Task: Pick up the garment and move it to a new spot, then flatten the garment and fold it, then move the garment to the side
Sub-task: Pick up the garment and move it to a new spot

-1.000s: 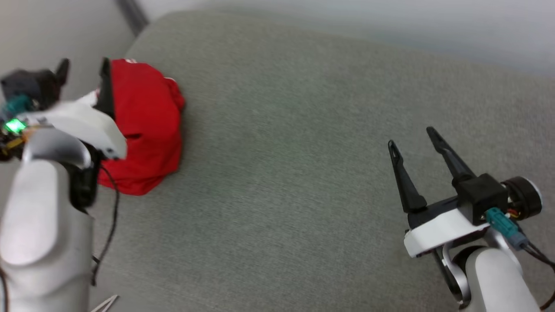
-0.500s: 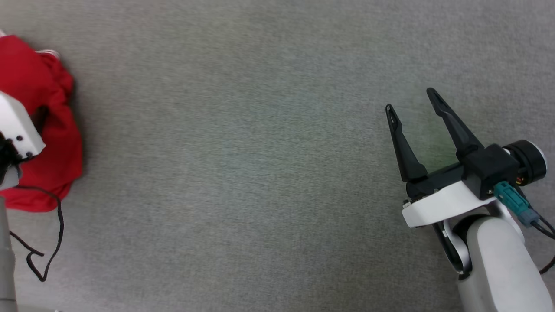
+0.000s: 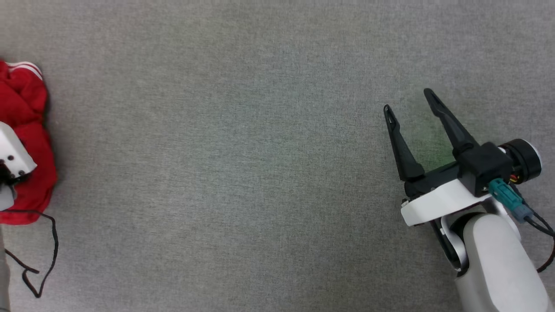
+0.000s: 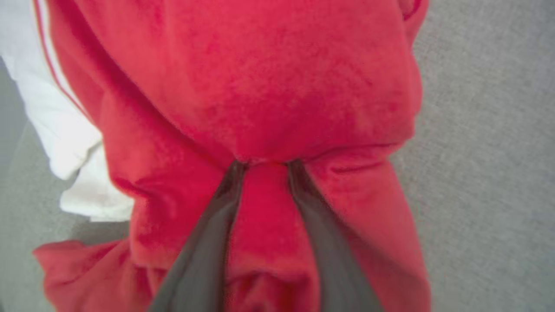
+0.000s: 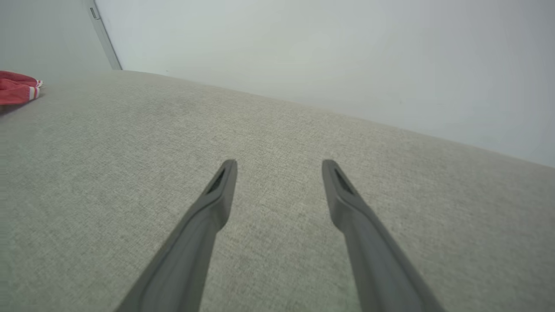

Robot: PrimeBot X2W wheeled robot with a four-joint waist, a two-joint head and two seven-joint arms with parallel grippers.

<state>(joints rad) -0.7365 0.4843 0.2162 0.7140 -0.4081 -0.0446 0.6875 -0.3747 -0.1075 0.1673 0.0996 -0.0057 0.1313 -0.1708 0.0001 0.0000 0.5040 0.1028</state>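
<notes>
Plainly, left wrist view reveals left claw point(image 4: 266, 164) pinching garment point(image 4: 282, 86).

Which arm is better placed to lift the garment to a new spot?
Left. The left end effector pinches a fold of the garment; the right end effector hangs open above the grey cushion, far from it.

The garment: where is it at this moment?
The garment lies bunched on the grey surface at the head view's far left edge; the left gripper grips a fold of it.
</notes>
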